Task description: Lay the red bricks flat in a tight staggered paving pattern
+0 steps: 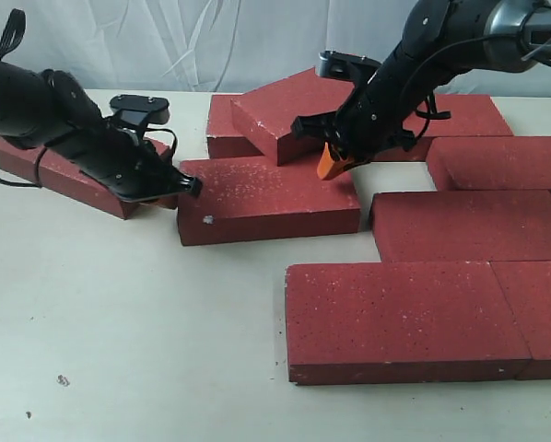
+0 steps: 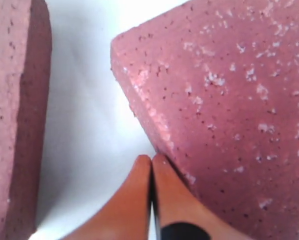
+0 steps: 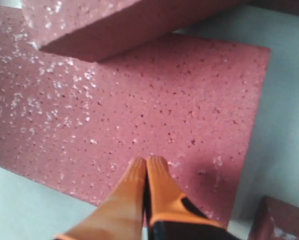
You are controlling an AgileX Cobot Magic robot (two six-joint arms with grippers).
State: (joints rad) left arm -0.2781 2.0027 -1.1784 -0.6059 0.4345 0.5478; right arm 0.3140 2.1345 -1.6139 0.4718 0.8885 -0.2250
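Beside left fingers point(image 2: 132, 200), red brick point(image 2: 229, 100) corner

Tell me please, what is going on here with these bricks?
A robot is arranging red bricks on a table. Both grippers are shut. The left gripper has its tips at a corner of the loose middle brick; the right gripper sits over the same brick's far edge, so they seem to be nudging it. Several bricks lie flat together on the right; a tilted brick leans on another behind.
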